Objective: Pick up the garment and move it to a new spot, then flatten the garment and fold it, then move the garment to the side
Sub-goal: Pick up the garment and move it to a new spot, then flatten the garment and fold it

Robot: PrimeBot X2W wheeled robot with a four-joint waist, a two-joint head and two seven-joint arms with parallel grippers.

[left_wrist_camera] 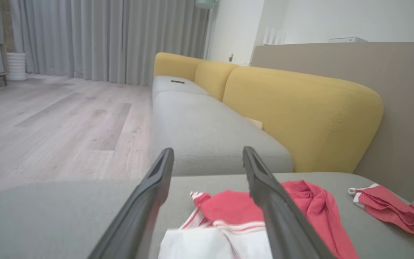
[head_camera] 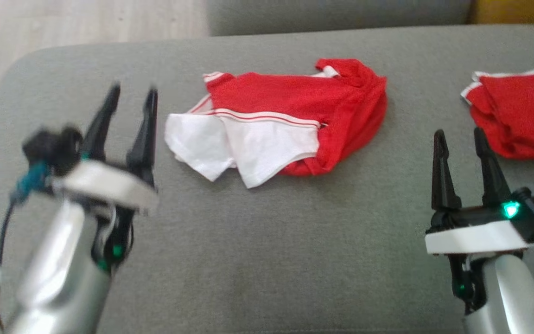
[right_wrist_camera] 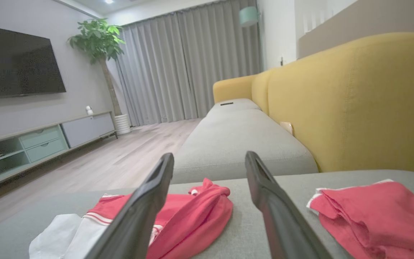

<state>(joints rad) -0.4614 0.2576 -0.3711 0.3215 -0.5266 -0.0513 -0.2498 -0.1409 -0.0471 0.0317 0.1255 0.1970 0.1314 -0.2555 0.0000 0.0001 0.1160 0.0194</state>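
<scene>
A red and white garment (head_camera: pixel 285 120) lies crumpled on the grey cushion (head_camera: pixel 257 241), white part toward the left, red part bunched at the right. It also lies low in the left wrist view, garment (left_wrist_camera: pixel 228 212), and in the right wrist view, garment (right_wrist_camera: pixel 192 212). My left gripper (head_camera: pixel 132 95) hovers open to the left of it, fingers apart with nothing between them, blurred. My right gripper (head_camera: pixel 459 137) stands open at the lower right, empty, between the two pieces of cloth.
A second red cloth (head_camera: pixel 519 113) with white trim lies at the right edge of the cushion. Yellow sofa backrests (right_wrist_camera: pixel 354 100) rise behind. Wooden floor (left_wrist_camera: pixel 49 126) lies beyond the cushion's left edge; a TV cabinet (right_wrist_camera: pixel 31 144) stands across the room.
</scene>
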